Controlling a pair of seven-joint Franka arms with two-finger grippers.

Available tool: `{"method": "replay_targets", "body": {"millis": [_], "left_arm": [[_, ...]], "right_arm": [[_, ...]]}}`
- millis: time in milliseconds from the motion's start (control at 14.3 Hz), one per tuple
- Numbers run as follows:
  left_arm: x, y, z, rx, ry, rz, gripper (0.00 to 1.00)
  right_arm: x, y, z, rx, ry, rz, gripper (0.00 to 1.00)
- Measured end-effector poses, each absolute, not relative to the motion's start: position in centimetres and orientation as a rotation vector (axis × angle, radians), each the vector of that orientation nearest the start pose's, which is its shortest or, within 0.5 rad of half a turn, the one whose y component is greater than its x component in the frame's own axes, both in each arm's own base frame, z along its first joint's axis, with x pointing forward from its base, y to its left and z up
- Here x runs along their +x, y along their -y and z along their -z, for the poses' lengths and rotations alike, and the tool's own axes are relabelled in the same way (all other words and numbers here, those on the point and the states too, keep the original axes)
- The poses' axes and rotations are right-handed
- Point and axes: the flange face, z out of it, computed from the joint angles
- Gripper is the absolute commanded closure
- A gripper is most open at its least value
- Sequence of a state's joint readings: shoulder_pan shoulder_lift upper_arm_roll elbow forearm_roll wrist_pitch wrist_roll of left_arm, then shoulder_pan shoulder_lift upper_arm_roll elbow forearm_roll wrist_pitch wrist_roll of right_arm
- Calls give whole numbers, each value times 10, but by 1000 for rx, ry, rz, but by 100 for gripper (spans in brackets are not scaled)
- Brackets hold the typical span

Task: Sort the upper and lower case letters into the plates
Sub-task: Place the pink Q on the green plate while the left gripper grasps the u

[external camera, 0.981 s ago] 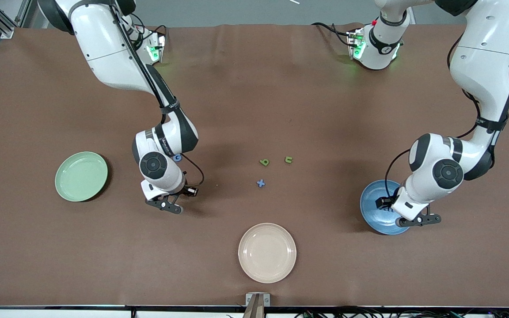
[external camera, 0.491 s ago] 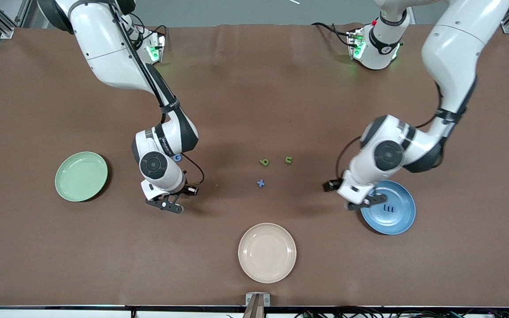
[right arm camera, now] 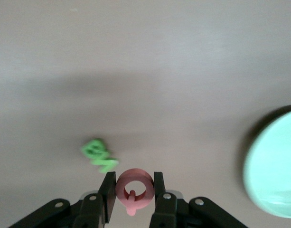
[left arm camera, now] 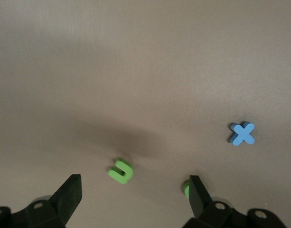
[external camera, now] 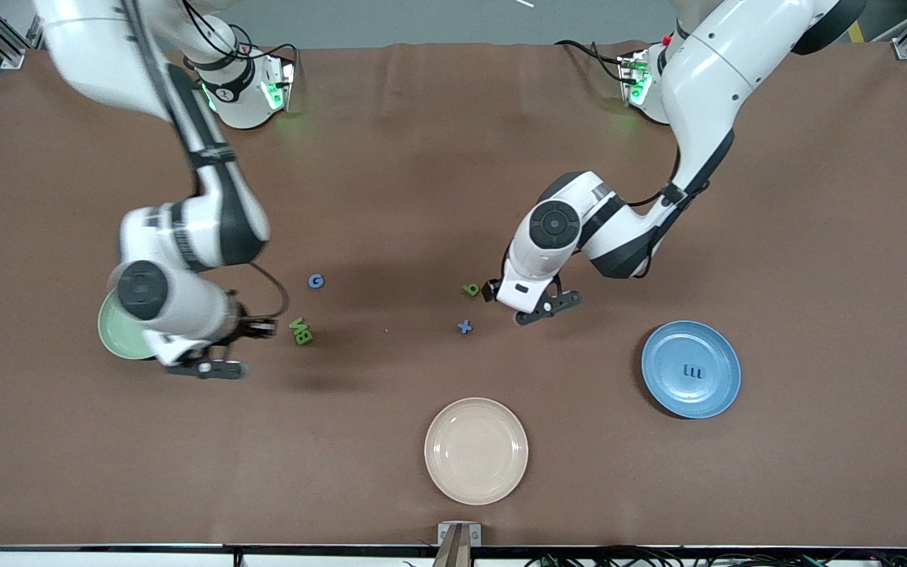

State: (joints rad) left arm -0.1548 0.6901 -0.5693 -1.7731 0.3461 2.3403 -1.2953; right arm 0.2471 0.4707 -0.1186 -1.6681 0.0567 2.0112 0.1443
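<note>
Plates number three on the brown table (external camera: 438, 173): a mint green plate (external camera: 111, 335) at the right arm's end, a blue plate (external camera: 690, 368) at the left arm's end, and a cream plate (external camera: 475, 450) between them, nearest the front camera. Eight letters can be counted. A dark blue letter (external camera: 693, 370) lies in the blue plate. A blue G (external camera: 316, 280) lies alone on the table, and two green letters (external camera: 301, 331) lie touching each other, nearer the camera than the G. A green letter (external camera: 471, 290) and a blue x (external camera: 464, 326) lie near the table's middle, and a second green piece, u-shaped (left arm camera: 120, 170), is seen only in the left wrist view. A pink letter (right arm camera: 134, 190) is clamped between the closed fingers of the right gripper (right arm camera: 133, 191), which is raised over the table just beside the mint green plate; that plate is partly covered by the right arm in the front view. The left gripper (left arm camera: 133, 187) is held over the table's middle with its jaws spread wide and nothing between them, the u-shaped piece lying below the gap. One green letter is half hidden by a left finger (left arm camera: 197, 192) in the wrist view.
</note>
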Motion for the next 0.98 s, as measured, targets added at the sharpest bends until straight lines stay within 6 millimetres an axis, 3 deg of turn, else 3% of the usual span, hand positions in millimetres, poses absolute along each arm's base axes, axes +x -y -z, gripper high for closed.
{"method": "replay_targets", "body": {"millis": [210,350,491,631,841,911,981], "left_arm": [[497,402,-191,-3064,832,-96,16],[490,400,-183,-3010,942,-78,21],[489,399,-182,-2974,1037,-73,27],[489,399,-182,-2948,1106,-72,31],[489,399,-182,-2934,1139,-72,39],[489,399,-182,-2930,1148,-73,40],[489,399,-181,-2925,1160,-73,42]], "right_arm": [[654,16,-316,-3127,81,-226,79],[648,67,-307,-3108,149,-239,79],[641,104,-293,-3099,208,-221,79],[632,134,-266,-3105,268,-169,79],[609,154,-210,-3123,287,-119,74],[602,153,-197,-3124,288,-122,55],[598,151,-190,-3122,291,-128,12]]}}
